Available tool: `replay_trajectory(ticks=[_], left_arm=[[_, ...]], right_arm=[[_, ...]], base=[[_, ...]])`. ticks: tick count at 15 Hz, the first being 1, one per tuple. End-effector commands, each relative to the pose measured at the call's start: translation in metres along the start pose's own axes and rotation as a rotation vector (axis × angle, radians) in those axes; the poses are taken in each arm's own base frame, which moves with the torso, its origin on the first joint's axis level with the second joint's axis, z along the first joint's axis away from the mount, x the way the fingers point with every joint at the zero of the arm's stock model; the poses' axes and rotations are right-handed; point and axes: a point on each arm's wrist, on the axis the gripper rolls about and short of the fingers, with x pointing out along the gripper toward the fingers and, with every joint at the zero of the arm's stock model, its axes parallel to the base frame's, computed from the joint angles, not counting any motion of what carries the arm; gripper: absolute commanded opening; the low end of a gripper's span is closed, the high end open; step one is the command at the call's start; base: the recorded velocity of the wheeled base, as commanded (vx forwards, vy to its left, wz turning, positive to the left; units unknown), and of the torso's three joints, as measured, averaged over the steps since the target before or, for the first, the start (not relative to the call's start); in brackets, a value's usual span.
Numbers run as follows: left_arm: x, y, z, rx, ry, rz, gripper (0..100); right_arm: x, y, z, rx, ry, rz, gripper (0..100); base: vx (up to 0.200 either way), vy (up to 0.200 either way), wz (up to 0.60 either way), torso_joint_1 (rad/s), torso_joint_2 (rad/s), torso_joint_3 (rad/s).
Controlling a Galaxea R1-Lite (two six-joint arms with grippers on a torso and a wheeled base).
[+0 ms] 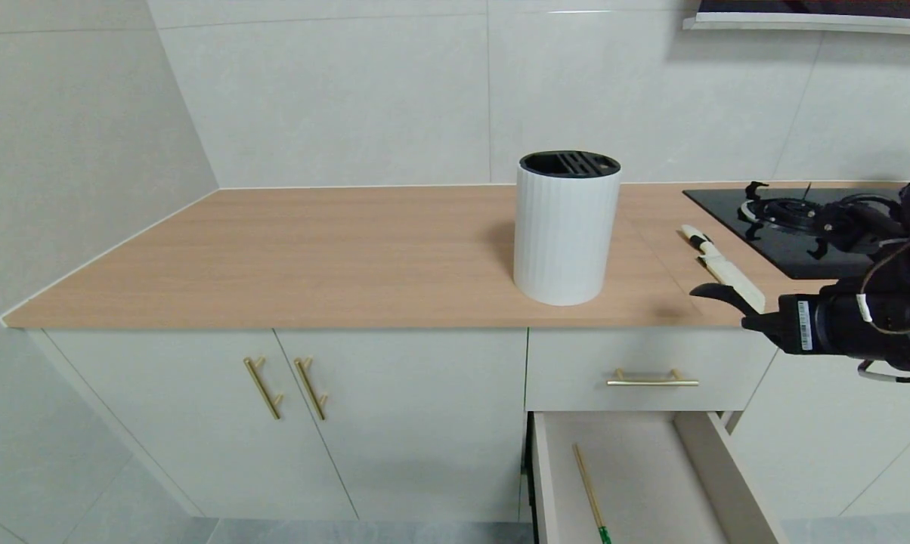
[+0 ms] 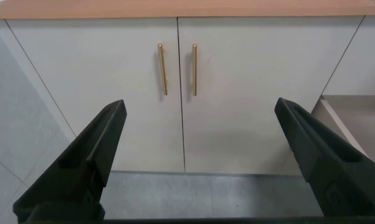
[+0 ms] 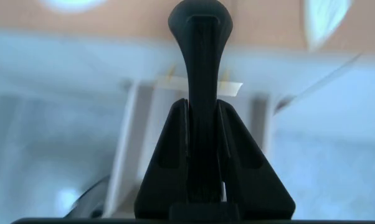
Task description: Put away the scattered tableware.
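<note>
Your right claw (image 1: 708,292), closed on a black utensil, hangs at the front edge of the surface (image 1: 349,257), knife (image 1: 721,266) just beyond it; left claw (image 2: 200,109) spread apart.

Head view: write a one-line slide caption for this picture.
A knife on the counter beside the right end effector, white knife block nearby, chopstick in the open drawer below.

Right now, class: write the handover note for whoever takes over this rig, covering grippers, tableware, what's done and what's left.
Left gripper: fingers open, empty, facing the white cabinet doors.
Right gripper: fingers closed on a black utensil, at the front edge of the wooden countertop, near the cream knife.
The knife lies between the white ribbed cylindrical holder and the black hob.
Done: green-tipped wooden chopsticks lie in the open drawer.
Left: the held utensil; knife, probably into the holder; close the drawer.
</note>
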Motion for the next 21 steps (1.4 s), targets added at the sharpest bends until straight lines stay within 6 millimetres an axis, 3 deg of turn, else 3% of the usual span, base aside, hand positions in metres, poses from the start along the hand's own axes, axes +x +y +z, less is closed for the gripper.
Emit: replay_trajectory(ticks=[1, 9, 15, 21], left_arm=[[0.000, 0.000, 0.000, 0.000, 0.001, 0.001, 100], [0.000, 0.000, 0.000, 0.000, 0.001, 0.001, 100], [0.000, 0.000, 0.000, 0.000, 0.001, 0.001, 100], [0.000, 0.000, 0.000, 0.002, 0.001, 0.001, 100]], right_arm=[[-0.013, 0.006, -0.013, -0.017, 0.009, 0.030, 0], [-0.006, 0.011, -0.025, -0.041, 0.056, 0.053, 0], [0.018, 0.010, -0.034, -0.043, 0.141, 0.034, 0], [0.027, 0.010, -0.037, -0.043, 0.171, 0.026, 0]], base=[[0.000, 0.000, 0.00, 0.000, 0.00, 0.000], [0.000, 0.000, 0.00, 0.000, 0.00, 0.000], [0.000, 0.000, 0.00, 0.000, 0.00, 0.000], [0.000, 0.000, 0.00, 0.000, 0.00, 0.000]])
